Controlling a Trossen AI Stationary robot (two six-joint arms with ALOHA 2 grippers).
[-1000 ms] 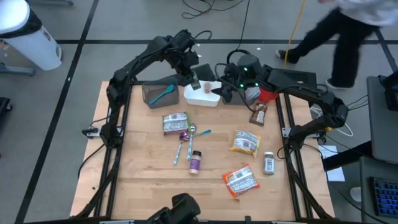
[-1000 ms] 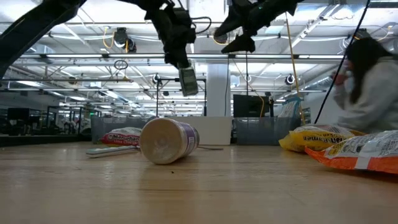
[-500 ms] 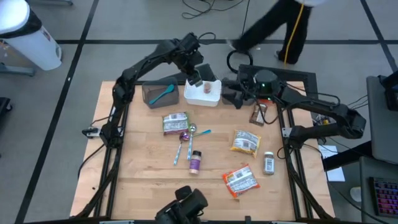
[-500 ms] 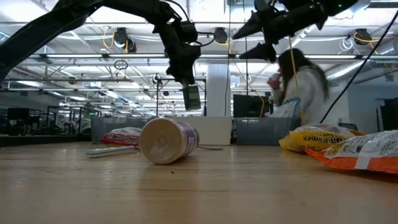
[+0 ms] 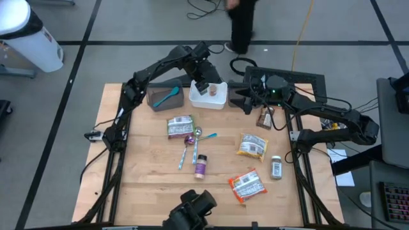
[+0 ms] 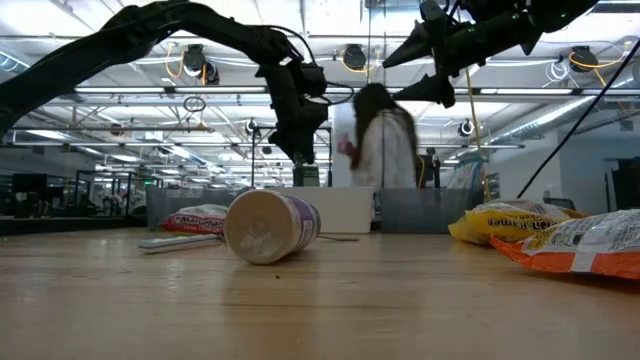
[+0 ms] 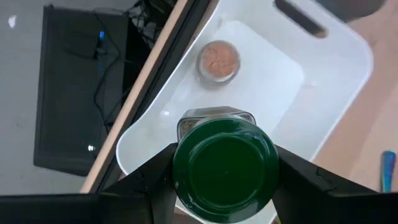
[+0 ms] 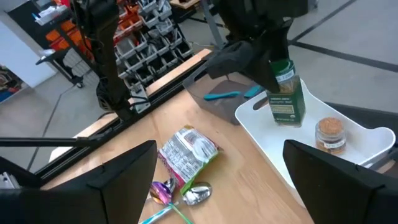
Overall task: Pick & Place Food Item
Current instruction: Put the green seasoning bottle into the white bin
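Green-capped spice jar (image 7: 225, 163) sits clamped in your left end effector (image 5: 203, 84), hanging just over the white bin (image 5: 220, 100) beside a smaller brown spice jar (image 7: 219, 60). Your right end effector (image 5: 244, 101) waits spread open beside the bin.

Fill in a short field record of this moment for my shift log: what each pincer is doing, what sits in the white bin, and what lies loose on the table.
left pincer: shut on green-capped spice jar, held over white bin
right pincer: open, empty, beside the bin
white bin contents: small jar of brown spice
grey bin: teal utensil
loose on table: snack packets, spoons, purple-labelled bottle on its side
background: person walking behind the table
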